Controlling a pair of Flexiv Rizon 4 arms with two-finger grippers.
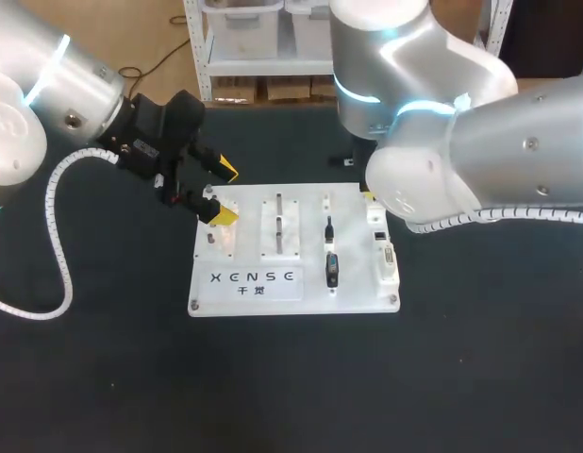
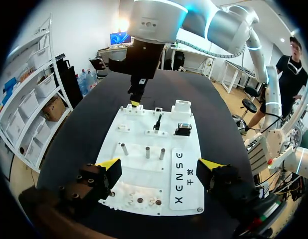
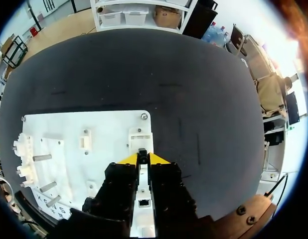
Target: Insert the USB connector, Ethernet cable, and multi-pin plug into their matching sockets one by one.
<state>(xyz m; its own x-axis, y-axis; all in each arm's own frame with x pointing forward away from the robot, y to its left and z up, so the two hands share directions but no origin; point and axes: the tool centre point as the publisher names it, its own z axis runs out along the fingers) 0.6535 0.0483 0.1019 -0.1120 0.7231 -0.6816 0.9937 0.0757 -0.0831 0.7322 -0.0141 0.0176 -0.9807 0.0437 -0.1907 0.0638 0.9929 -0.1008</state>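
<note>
White board's [image 1: 208, 293] left edge sits under wide left hand [image 1: 224, 193]; narrow right hand [image 3: 142, 158] pinches black plug [image 3: 142, 152].

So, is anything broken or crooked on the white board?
Nothing stands out. The white board lies flat on the table, its metal pins stand upright, and the black plugs sit in line on it. Nothing looks spilled, cracked or knocked over.
</note>
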